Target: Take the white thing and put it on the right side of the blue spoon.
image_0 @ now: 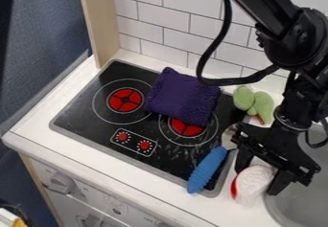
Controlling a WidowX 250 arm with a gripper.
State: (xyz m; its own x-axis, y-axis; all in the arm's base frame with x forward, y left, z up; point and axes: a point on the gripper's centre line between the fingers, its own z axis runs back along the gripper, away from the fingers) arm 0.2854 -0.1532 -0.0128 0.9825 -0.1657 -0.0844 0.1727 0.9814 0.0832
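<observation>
The gripper (259,179) hangs open over the counter (215,208), the white thing (253,184) between its parted fingers, just right of the blue spoon (206,170) in our view. We see its long axis cross the fingertips' line; we judge a straight close pinches its narrower sides.

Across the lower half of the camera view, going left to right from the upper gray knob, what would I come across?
Gray knob, the stovetop's red dials, the spoon's blue handle, white thing, sink.
</observation>
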